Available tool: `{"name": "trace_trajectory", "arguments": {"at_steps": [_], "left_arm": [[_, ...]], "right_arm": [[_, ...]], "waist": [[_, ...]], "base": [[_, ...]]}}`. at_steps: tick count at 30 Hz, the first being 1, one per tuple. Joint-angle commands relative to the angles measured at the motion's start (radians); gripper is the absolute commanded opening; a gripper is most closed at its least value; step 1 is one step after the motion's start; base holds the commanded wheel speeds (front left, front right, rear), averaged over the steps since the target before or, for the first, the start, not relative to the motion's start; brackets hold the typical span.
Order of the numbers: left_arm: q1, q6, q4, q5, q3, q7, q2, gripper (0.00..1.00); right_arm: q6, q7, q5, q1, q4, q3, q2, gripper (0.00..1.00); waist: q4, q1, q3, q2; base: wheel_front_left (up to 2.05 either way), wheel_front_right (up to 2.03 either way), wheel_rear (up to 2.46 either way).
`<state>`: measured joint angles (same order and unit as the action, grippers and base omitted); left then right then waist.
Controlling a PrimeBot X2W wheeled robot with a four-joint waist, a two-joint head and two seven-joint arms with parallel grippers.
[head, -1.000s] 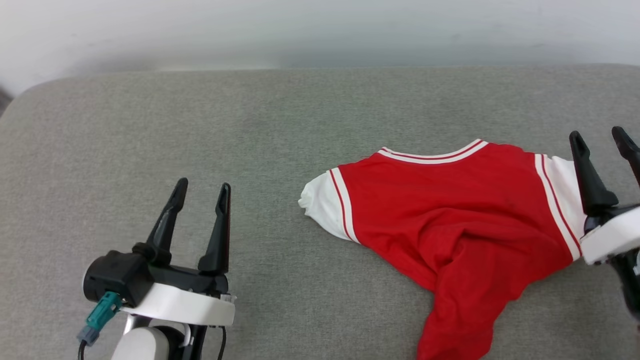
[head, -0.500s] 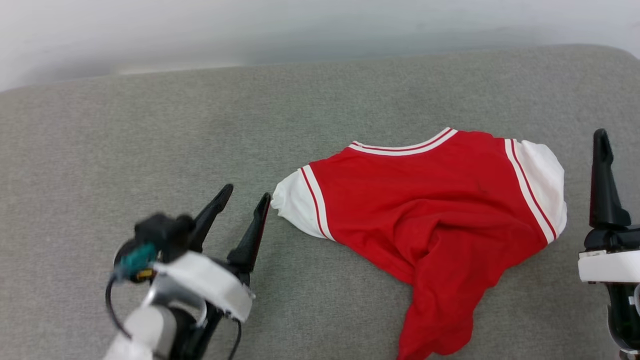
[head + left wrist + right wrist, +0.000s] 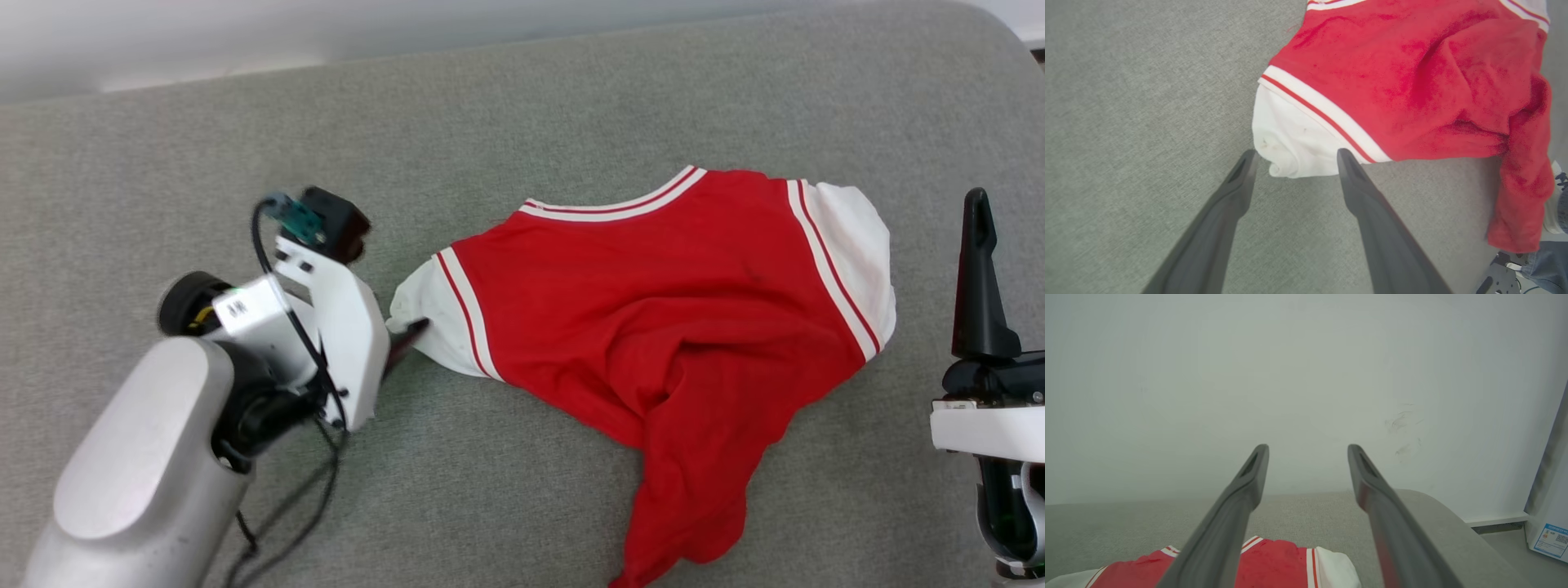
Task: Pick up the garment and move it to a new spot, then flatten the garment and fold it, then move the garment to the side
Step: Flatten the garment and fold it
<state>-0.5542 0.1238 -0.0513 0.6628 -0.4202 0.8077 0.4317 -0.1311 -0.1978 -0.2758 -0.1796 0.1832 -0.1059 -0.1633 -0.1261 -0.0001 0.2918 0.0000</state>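
— Where's the shirt (image 3: pixel 669 327)?
— Crumpled on the grey cushion (image 3: pixel 571 98), collar toward the wall (image 3: pixel 1208 375), a red tail trailing nearward.
— And the grippers?
— Left gripper (image 3: pixel 1296 153): spread wide, empty, fingertips flanking the white sleeve (image 3: pixel 1290 134) end. Right gripper (image 3: pixel 1307 447): equally wide, empty, raised beside the shirt's other side.
— The room?
— Pale, scuffed wall; a white labelled unit (image 3: pixel 1549 514) past the cushion's corner.
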Motion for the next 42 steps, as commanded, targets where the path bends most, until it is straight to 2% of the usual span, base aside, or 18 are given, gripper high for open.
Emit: {"name": "trace_trajectory", "arguments": {"at_steps": [1, 5, 14, 15, 16, 17, 20, 28, 35, 42], "left_arm": [[-0.028, 0.001, -0.016, 0.001, -0.008, 0.032, 0.013, 1.00], [-0.052, -0.001, -0.049, 0.004, -0.017, 0.073, 0.021, 1.00], [-0.065, 0.000, -0.129, -0.006, -0.044, 0.069, 0.020, 1.00], [-0.061, 0.001, -0.141, 0.001, -0.045, 0.065, 0.012, 0.78], [-0.057, -0.002, -0.152, 0.009, -0.042, 0.058, 0.003, 0.35], [-0.052, -0.006, -0.163, 0.016, -0.038, 0.046, -0.005, 0.00], [-0.038, -0.005, -0.181, 0.020, -0.037, 0.028, -0.010, 0.00], [0.037, -0.025, -0.169, 0.031, 0.043, -0.148, 0.007, 0.00], [0.126, -0.069, -0.059, 0.055, 0.138, -0.223, 0.070, 0.00], [0.227, -0.142, 0.081, 0.088, 0.243, -0.211, 0.149, 0.00]], "right_arm": [[0.001, -0.011, -0.002, -0.013, -0.008, 0.001, 0.007, 1.00], [0.001, -0.023, -0.001, -0.020, -0.021, 0.006, 0.013, 1.00], [0.001, -0.030, 0.013, -0.035, -0.033, 0.025, 0.019, 1.00], [0.001, -0.030, 0.013, -0.039, -0.032, 0.026, 0.018, 1.00], [0.001, -0.030, 0.015, -0.044, -0.032, 0.027, 0.018, 1.00], [0.001, -0.028, 0.016, -0.047, -0.032, 0.028, 0.016, 1.00], [0.001, -0.024, 0.021, -0.048, -0.032, 0.032, 0.012, 1.00], [0.001, -0.005, 0.039, -0.020, -0.040, 0.023, 0.003, 1.00], [0.001, 0.019, 0.043, -0.002, -0.045, 0.022, 0.002, 1.00], [0.001, 0.026, 0.043, 0.003, -0.048, 0.031, 0.006, 1.00]], "waist": [[-0.018, 0.0001, 0.021, 0.0000], [-0.031, 0.0001, 0.044, 0.0000], [-0.033, 0.0001, 0.090, 0.0000], [-0.031, 0.0001, 0.093, 0.0000], [-0.028, 0.0001, 0.095, 0.0000], [-0.026, 0.0001, 0.097, 0.0000], [-0.021, 0.0001, 0.099, 0.0000], [0.020, 0.0001, 0.052, 0.0000], [0.058, 0.0001, 0.002, 0.0000], [0.071, 0.0001, -0.012, 0.0000]], "base": [[0.00, 0.00, 0.00], [0.00, 0.00, 0.00], [0.00, 0.00, 0.00], [0.00, 0.00, 0.00], [0.00, 0.00, 0.00], [0.00, 0.00, 0.00], [0.00, 0.00, 0.00], [0.00, 0.00, 0.00], [0.00, 0.00, 0.00], [0.00, 0.00, 0.00]]}}
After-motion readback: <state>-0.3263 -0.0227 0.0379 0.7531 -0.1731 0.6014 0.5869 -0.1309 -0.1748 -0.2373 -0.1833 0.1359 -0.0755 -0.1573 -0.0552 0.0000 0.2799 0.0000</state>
